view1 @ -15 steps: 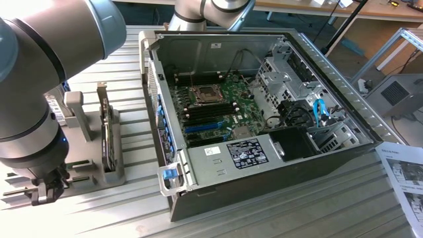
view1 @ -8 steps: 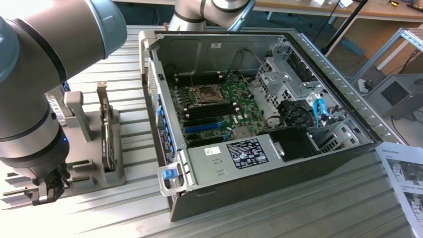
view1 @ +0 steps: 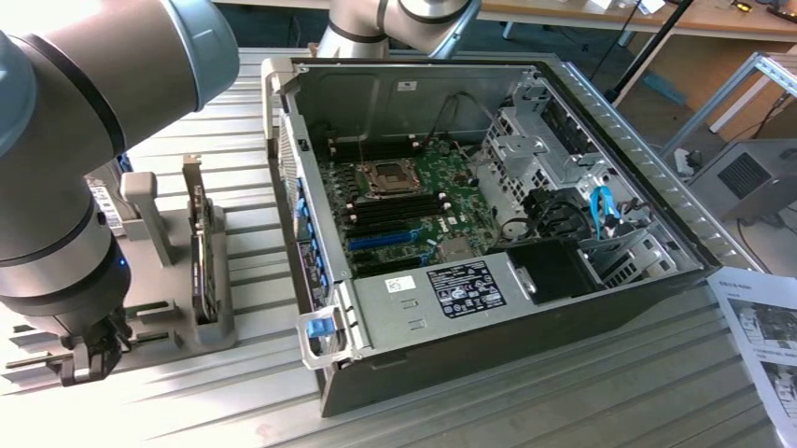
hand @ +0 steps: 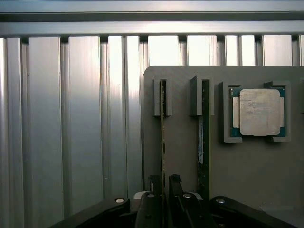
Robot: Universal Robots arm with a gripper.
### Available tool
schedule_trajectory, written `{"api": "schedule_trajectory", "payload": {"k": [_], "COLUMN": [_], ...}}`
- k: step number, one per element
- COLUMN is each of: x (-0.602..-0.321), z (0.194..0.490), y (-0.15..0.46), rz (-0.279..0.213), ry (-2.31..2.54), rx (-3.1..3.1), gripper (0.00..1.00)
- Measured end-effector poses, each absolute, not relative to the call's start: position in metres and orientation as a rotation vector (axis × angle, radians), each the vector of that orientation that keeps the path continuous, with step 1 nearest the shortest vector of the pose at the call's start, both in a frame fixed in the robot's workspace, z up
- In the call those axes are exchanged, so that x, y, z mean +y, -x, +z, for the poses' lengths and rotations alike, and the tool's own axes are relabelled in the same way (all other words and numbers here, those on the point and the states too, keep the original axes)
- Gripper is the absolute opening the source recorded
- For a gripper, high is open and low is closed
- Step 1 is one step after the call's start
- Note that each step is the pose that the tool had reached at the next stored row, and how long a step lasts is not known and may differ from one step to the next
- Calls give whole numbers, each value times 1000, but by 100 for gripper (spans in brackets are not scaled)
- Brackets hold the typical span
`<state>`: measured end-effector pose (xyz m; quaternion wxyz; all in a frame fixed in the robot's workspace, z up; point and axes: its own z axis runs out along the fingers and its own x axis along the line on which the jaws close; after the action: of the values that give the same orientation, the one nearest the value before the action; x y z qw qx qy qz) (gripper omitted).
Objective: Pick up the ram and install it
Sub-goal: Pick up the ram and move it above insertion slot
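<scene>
The ram point(hand: 163, 137) is a thin green stick seen edge-on, standing in a slot of the grey holder point(hand: 180, 156). My gripper point(hand: 164, 192) sits over the middle of it, with a dark finger on each side and narrow gaps showing, so it is open around the stick. A second thin board point(hand: 204, 142) stands in the neighbouring slot. In the exterior view my gripper point(view1: 93, 359) hangs low over the holder point(view1: 212, 327) at that view's left, beside the open computer case point(view1: 622, 131). The motherboard point(view1: 412, 201) lies inside the case.
A square silver processor point(hand: 259, 112) rests in a pocket of the holder. The holder sits on a ribbed metal table point(hand: 71, 123). A printed sheet point(view1: 760, 327) lies at the exterior view's right, near a grey box point(view1: 748, 177). The arm's large body point(view1: 75, 140) fills that view's left.
</scene>
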<state>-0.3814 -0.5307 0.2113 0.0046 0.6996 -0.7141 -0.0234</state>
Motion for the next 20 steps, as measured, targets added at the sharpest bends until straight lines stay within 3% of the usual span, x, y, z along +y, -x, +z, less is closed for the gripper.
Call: {"api": "schedule_trajectory", "payload": {"k": [2,20], "x": [-531,-530], "z": [211,216], "y": [381,381], "rz": [-73,-73], "ry": [-2192,-2192], "rx": [-2237,-2237], "gripper": [12,12]}}
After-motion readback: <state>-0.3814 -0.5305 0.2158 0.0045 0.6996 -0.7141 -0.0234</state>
